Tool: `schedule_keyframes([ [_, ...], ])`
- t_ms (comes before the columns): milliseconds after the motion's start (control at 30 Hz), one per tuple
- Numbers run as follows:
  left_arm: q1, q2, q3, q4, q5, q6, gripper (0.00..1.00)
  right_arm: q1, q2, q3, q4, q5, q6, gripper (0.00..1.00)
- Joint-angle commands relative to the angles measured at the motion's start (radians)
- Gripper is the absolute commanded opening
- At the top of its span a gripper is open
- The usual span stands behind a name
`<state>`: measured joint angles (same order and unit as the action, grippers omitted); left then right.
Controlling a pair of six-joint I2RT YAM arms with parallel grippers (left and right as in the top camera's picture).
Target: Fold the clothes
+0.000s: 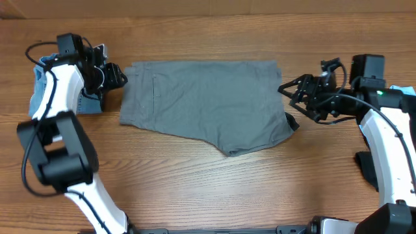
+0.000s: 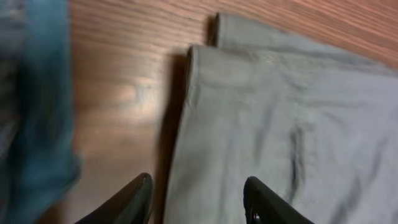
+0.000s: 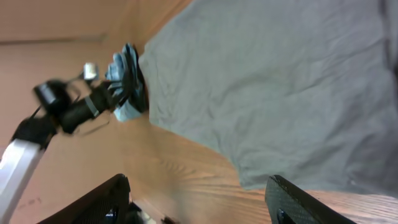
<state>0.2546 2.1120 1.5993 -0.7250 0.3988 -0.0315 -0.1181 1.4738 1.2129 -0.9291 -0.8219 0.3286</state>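
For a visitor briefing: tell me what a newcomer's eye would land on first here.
The large grey shorts spread flat across the middle of the wooden table dominate the overhead view. An open gripper flanks each end: the left gripper at the shorts' left edge, the right gripper at their right edge. Blue denim lies partly under the left arm, far left.

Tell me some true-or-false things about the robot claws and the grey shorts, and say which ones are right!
1. The grey soft-fabric shorts lie spread out on the brown wooden table. True.
2. The left claw is shut on the shorts. False: it is open and holds nothing.
3. Blue denim shorts lie near the left claw. True.
4. The right claw is lifting the grey shorts. False: it is open, and the shorts lie flat.
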Motion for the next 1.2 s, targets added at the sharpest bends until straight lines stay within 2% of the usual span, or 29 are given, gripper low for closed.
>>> schedule_keyframes([
  [0,-0.005,0.067,0.021,0.083,0.099,-0.037,0.52,0.037,-0.007,0.019,-0.009,0.038,-0.011,0.75],
  [167,-0.009,0.125,0.021,0.183,0.100,-0.051,0.56,0.061,-0.007,0.018,-0.027,0.047,-0.011,0.75],
  [400,-0.009,0.172,0.021,0.276,0.127,-0.062,0.54,0.064,-0.007,0.018,-0.031,0.047,-0.011,0.75],
  [600,-0.009,0.173,0.021,0.341,0.261,-0.063,0.37,0.064,-0.007,0.018,-0.031,0.074,-0.011,0.75],
  [700,-0.009,0.173,0.021,0.340,0.264,-0.062,0.24,0.064,-0.007,0.018,-0.031,0.074,-0.011,0.75],
  [767,-0.009,0.173,0.021,0.339,0.271,-0.063,0.07,0.064,-0.007,0.018,-0.031,0.090,-0.011,0.75],
  [800,-0.007,0.173,0.021,0.339,0.286,-0.063,0.04,0.064,-0.007,0.018,-0.031,0.105,-0.011,0.75],
  [967,0.018,0.159,0.021,0.324,0.357,-0.063,0.04,0.064,-0.007,0.018,-0.011,0.220,-0.011,0.76],
  [1167,0.058,0.083,0.023,0.275,0.445,-0.062,0.04,0.064,0.017,0.018,0.098,0.376,0.014,0.76],
])
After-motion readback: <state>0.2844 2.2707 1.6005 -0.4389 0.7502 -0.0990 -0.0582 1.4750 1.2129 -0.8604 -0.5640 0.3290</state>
